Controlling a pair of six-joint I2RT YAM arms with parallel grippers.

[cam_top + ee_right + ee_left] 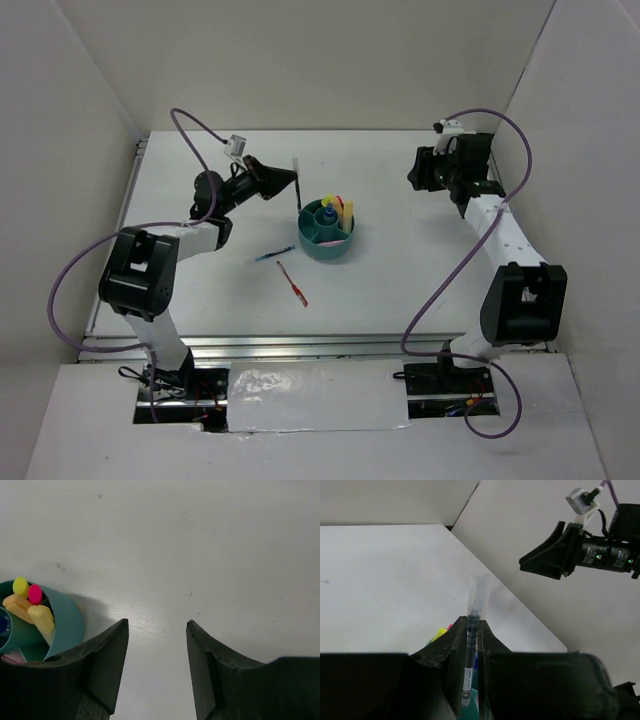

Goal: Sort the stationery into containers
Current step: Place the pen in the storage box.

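Note:
My left gripper (pixel 288 183) is shut on a dark pen (pixel 297 185) with a clear cap, held upright just behind the left rim of the teal organiser bowl (pixel 326 240). In the left wrist view the pen (pixel 471 645) stands clamped between the fingers (pixel 455 645), with the bowl (pixel 476 692) below them. Yellow, pink and orange markers (pixel 42 617) stand in the bowl (pixel 65 625). A blue pen (pixel 273 254) and a red pen (pixel 292 282) lie on the table left of the bowl. My right gripper (pixel 157 625) is open and holds nothing, above bare table to the right of the bowl.
White walls close in the table on the left, back and right. The right arm (pixel 455 170) is raised at the back right and shows in the left wrist view (pixel 590 555). A metal rail (pixel 300 345) runs along the near edge.

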